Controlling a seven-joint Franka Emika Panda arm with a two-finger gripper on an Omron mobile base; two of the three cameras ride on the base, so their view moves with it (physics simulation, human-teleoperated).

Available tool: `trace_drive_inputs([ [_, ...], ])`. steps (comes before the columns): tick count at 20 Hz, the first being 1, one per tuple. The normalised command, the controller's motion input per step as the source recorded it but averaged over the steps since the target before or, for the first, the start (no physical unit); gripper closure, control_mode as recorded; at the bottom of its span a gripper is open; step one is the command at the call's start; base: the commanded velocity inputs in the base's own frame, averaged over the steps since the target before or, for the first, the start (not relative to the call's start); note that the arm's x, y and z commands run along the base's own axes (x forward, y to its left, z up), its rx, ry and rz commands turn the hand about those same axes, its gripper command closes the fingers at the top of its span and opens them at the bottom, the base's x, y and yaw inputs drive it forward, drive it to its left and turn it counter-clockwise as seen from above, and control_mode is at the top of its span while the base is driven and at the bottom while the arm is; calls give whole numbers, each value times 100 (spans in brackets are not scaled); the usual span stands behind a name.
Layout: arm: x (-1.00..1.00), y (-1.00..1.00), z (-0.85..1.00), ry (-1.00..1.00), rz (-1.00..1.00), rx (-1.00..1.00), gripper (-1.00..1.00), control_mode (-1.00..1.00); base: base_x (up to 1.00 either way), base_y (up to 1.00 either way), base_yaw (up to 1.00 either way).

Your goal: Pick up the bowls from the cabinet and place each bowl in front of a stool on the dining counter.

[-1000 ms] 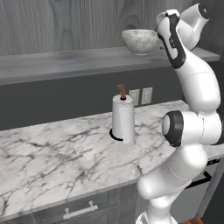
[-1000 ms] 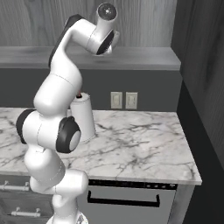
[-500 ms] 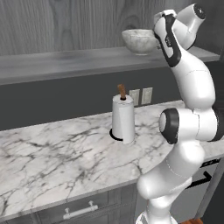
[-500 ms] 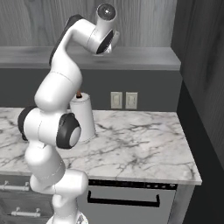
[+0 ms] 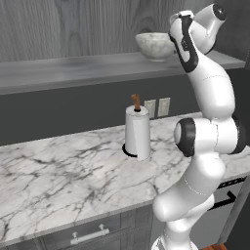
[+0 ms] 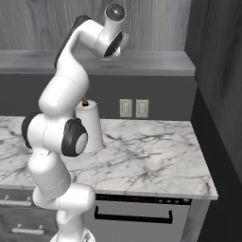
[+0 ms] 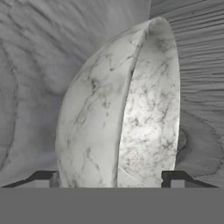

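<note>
Since a sec ago the arm's upper links have swung a bit closer to the shelf w/ the wrist rolled; marbled bowl hasn't moved. It sits upright on the grey cabinet shelf, mouth up, no real long axis since it's round. In the hand view it looks tipped on its side, rim running top to bottom, which I take to be the camera's roll, not the bowl's.

Gripper is at the bowl: two dark fingertips spread apart either side of the bowl's wall, not closed on it yet as far as I can tell.

Progress, my read: early. Bowl not lifted, nothing placed yet; grasp, carry to dining counter, then 2nd bowl all left to do.

Below: paper towel roll on marble counter, outlets on the back wall.
</note>
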Motion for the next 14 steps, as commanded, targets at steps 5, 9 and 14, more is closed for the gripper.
trace_drive_inputs([
  [5, 3, 7, -8, 2, 0, 0, 100, -100, 0, 0, 0],
  [9, 0, 7, -13, 3, 0, 0, 100, -100, 0, 0, 0],
  [14, 0, 2, -4, 0, 0, 0, 100, -100, 0, 0, 0],
])
